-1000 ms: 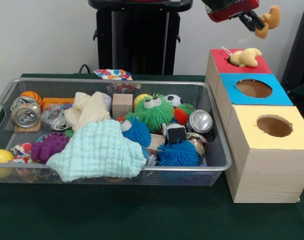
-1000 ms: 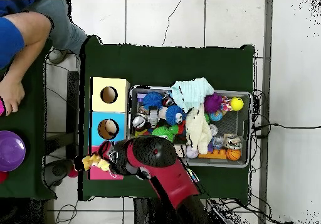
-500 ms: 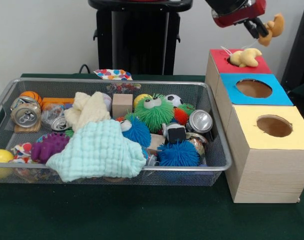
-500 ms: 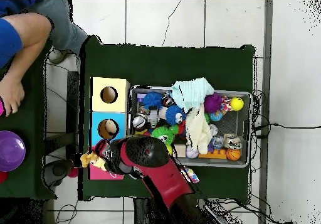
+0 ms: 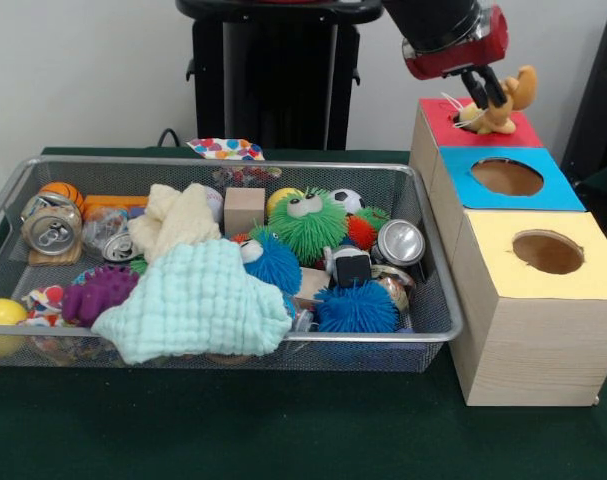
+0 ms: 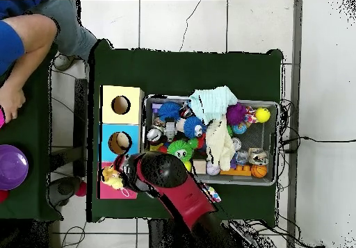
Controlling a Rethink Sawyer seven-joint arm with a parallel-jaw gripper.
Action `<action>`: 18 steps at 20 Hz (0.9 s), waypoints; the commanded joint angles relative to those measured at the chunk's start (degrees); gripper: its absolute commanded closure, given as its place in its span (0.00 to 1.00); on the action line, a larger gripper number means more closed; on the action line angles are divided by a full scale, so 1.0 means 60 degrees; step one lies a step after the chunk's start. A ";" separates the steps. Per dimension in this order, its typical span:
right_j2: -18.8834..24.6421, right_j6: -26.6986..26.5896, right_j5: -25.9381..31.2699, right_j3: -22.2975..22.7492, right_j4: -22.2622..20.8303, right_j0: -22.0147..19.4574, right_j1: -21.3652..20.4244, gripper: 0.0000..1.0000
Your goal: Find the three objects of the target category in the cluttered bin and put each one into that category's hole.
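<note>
A: Now, gripper [image 5: 480, 92]?
B: Clamped on a tan plush animal [image 5: 510, 97], directly above the red-faced hole [image 5: 475, 122]; a pale yellow plush [image 5: 475, 117] sits in it.
A: Step?
B: Depositing. Next: lower, let go. The wire bin [image 5: 438, 305] sits beside the hole's box.

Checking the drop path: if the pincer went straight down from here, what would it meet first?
Likely the pale yellow plush lying in the red hole, directly under the pincer and its orange plush; depth is uncertain.
</note>
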 commanded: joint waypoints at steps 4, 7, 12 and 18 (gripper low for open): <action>0.0321 0.0858 -0.0125 -0.0056 -0.1151 -0.0227 0.0741 1.00; 0.0198 0.1219 0.0244 -0.0199 -0.1342 -0.0156 0.0729 1.00; 0.0166 0.1559 0.0458 -0.0236 -0.1486 -0.0138 0.0678 1.00; -0.0033 0.1630 0.0185 -0.0360 -0.1703 -0.0028 0.0793 1.00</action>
